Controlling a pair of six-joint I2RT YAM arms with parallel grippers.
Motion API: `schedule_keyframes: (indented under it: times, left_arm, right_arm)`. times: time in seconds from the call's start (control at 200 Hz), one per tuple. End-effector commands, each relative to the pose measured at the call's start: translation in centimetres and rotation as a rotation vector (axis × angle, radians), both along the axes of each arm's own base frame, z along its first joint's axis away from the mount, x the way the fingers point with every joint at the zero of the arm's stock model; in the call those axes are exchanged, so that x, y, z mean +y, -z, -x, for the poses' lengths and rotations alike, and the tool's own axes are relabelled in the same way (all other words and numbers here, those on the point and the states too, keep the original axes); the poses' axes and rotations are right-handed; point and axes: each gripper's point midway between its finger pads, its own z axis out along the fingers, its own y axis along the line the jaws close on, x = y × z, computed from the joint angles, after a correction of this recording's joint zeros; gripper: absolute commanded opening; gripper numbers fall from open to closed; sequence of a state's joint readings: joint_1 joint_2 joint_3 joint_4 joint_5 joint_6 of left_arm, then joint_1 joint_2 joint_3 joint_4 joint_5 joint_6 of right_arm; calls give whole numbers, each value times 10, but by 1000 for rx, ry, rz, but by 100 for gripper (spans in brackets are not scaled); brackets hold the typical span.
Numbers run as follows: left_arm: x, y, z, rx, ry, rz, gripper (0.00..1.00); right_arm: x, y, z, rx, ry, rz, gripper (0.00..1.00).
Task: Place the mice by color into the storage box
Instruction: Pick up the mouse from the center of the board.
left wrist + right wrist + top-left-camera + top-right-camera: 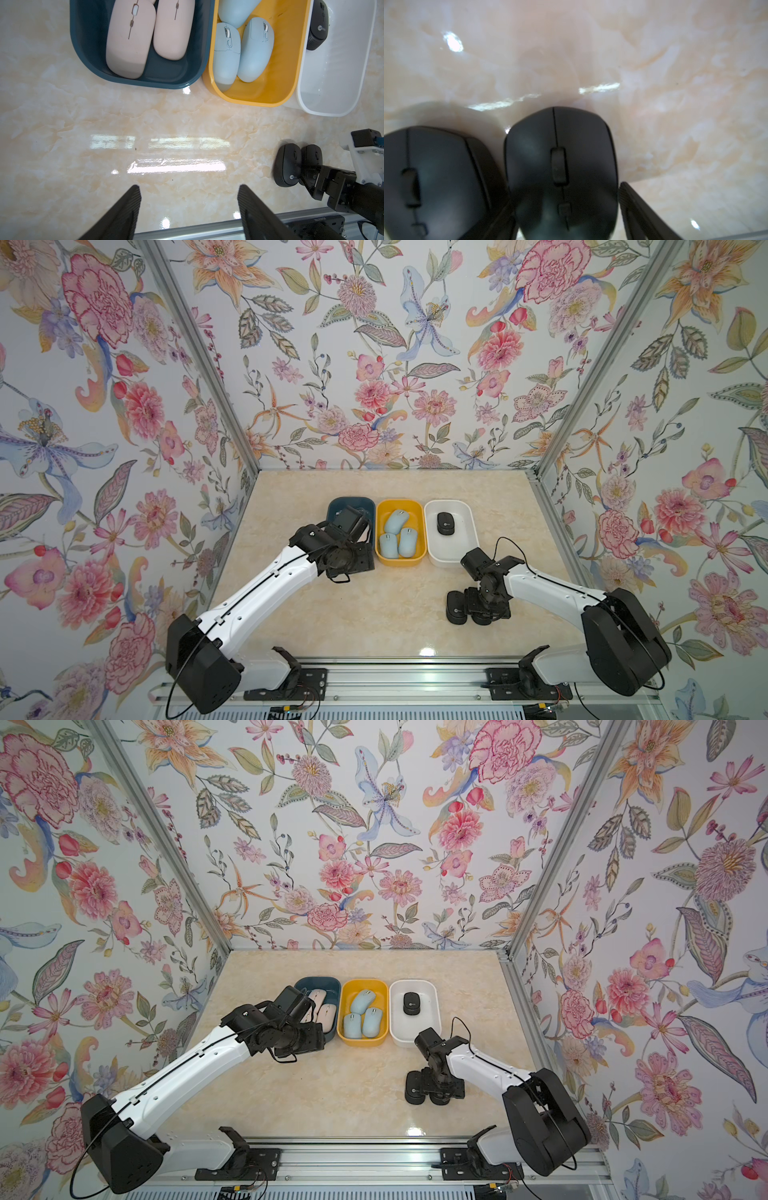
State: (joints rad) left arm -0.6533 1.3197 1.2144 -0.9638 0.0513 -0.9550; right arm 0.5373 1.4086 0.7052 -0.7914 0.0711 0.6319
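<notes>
Right wrist view, lower middle: right gripper [566, 204] straddles one black mouse [560, 149], grip not clearly made; neighbouring mouse [436, 176] lies just beside, so a jaw may shove it.

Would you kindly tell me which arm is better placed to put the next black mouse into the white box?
Right: the right gripper straddles one black mouse on the table, near the white box. The left gripper hangs open by the blue box, farther off.

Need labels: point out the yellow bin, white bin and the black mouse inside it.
yellow bin [401, 563]: a top view, near rim.
white bin [451, 547]: a top view, bare floor.
black mouse [446, 523]: a top view, its back.
</notes>
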Motion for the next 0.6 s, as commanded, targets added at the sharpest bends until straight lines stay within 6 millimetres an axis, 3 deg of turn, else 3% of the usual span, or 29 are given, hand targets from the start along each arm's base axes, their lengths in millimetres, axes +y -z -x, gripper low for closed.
schedule_keyframes:
  times: [0.0, 0.165, 0.335, 0.595]
  left_arm:
    - [7, -1, 1, -4, -25, -3, 77]
    - [6, -3, 0, -7, -28, 1, 77]
    - [7, -3, 0, -8, -35, 2, 77]
    - [9, -2, 0, -10, -44, -3, 77]
  right_arm:
    - [-4, 16, 4, 37, -13, 28, 74]
    - [0, 14, 2, 42, -24, 12, 61]
    - [2, -2, -2, 12, -39, 0, 51]
    - [-2, -41, -13, -51, -68, 15, 51]
